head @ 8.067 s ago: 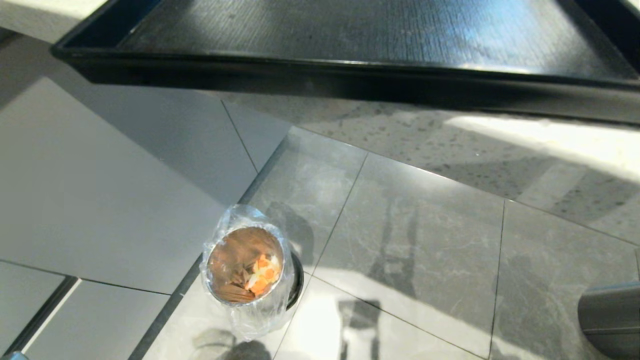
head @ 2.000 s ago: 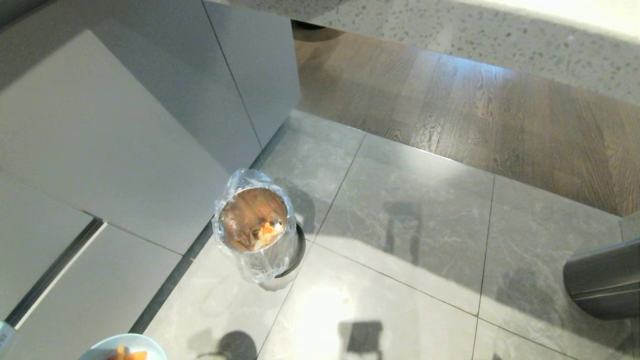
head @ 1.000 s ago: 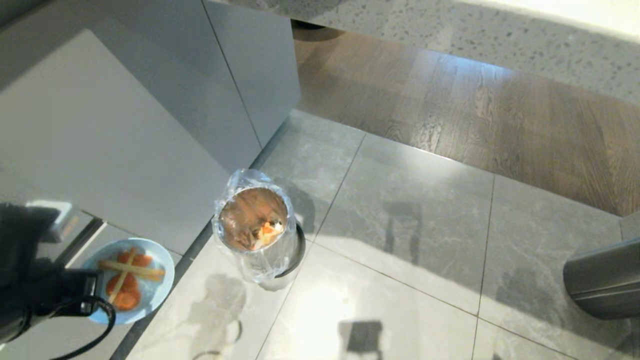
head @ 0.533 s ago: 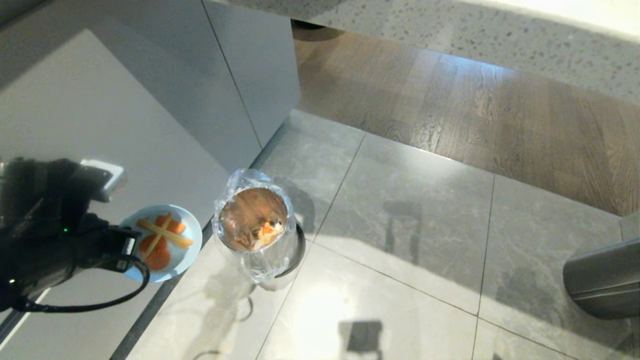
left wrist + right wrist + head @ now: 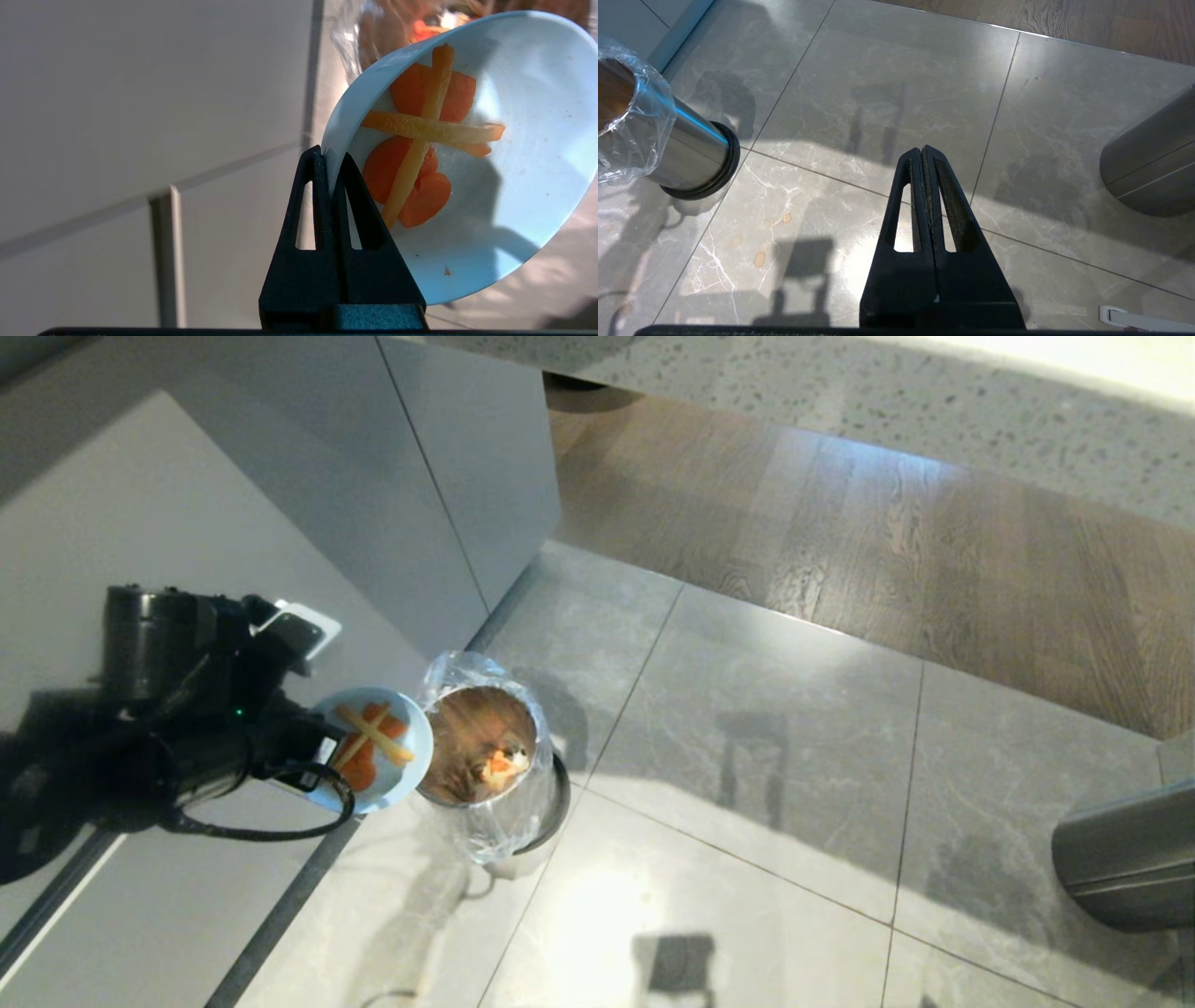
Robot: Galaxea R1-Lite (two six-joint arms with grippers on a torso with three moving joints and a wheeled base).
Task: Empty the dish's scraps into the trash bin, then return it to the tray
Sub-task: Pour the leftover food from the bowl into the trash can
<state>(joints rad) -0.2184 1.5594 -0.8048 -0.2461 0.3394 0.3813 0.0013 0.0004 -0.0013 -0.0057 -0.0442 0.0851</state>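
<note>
L gripper [image 5: 329,161]: clamped on dish rim
Dish [image 5: 378,747]: tilted, edge just beside trash bin [image 5: 485,756] mouth
Scraps [image 5: 423,135]: yellow sticks crossed over orange bits, inside dish
R gripper [image 5: 923,156]: pressed together, empty, above floor tiles [image 5: 887,107]

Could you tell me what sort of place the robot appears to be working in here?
Probably a home or show kitchen: flat grey cabinet fronts, a speckled stone counter edge, marble-look floor tiles meeting wood flooring, and a bag-lined trash bin on the floor.
</note>
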